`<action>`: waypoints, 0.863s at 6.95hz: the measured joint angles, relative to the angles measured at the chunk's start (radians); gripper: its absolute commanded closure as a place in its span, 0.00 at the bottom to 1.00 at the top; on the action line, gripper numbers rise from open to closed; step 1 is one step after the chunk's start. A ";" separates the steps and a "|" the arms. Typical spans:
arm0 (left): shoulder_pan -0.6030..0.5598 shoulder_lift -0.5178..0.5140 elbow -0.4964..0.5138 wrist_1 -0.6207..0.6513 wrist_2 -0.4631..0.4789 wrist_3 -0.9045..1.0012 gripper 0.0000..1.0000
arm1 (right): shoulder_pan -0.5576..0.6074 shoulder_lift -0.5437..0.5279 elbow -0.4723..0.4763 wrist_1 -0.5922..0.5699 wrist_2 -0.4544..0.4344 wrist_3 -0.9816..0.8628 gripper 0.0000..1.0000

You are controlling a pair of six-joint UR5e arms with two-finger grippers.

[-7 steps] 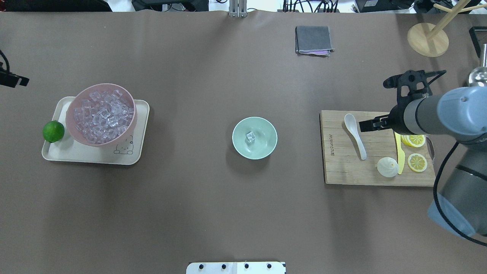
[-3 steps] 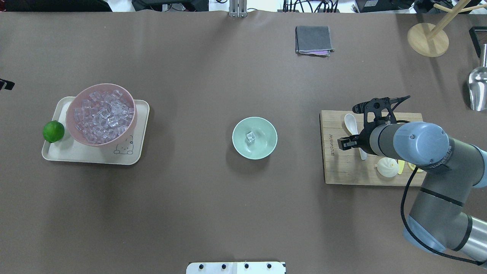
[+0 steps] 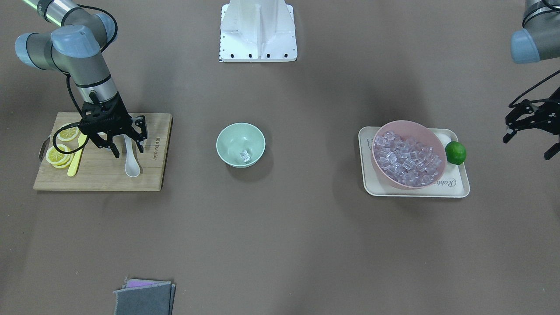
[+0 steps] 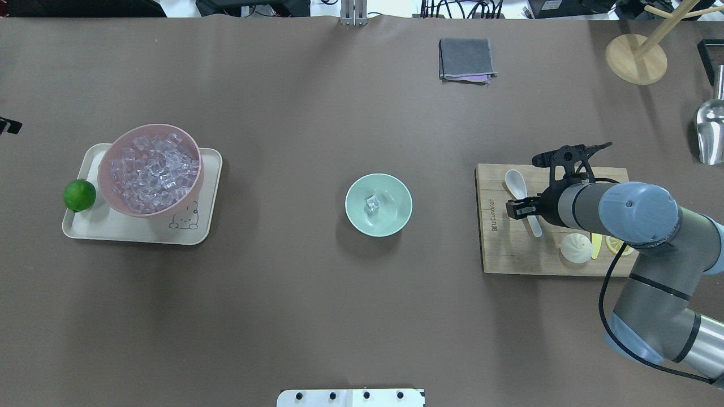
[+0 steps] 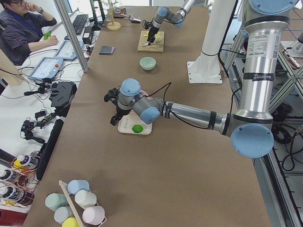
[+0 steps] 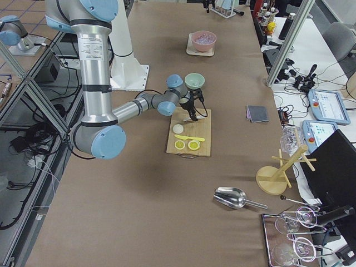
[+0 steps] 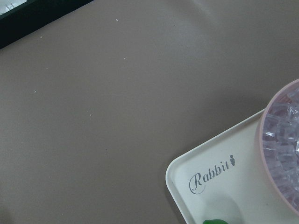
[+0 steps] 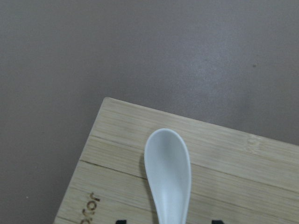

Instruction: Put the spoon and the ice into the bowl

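On the cutting board [image 3: 100,179], right gripper [image 3: 128,152] spread open astride the white spoon [image 3: 132,168] handle, one ice cube [image 4: 371,203] inside the mint-green bowl [image 4: 396,192] mid-table, left gripper [image 3: 526,148] released, hovering beside the tray [image 3: 415,192]

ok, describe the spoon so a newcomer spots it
Find the bamboo cutting board on the robot's right. The spoon lies near its edge facing the mint bowl, under the right hand. It's white with a deep scoop; the knife nearby is yellow and flat.

Green bowl [image 4: 396,198] 1, pink bowl [image 3: 385,179] 1, spoon [image 4: 516,182] 1, lime [image 4: 79,195] 1, tray [image 4: 113,229] 1, cutting board [image 4: 509,254] 1, cloth [image 4: 465,58] 1.
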 measured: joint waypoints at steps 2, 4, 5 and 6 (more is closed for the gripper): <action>0.001 0.000 0.002 0.000 0.001 -0.001 0.01 | 0.006 -0.015 0.009 0.006 0.007 0.005 0.39; 0.001 -0.001 0.005 -0.001 0.001 -0.002 0.01 | 0.006 -0.026 0.010 0.006 0.003 0.014 0.43; 0.002 -0.001 0.005 -0.001 0.001 -0.002 0.01 | 0.004 -0.030 0.011 0.006 0.002 0.020 0.44; 0.002 -0.002 0.006 -0.001 0.001 -0.002 0.01 | 0.000 -0.032 0.010 0.006 0.001 0.031 0.48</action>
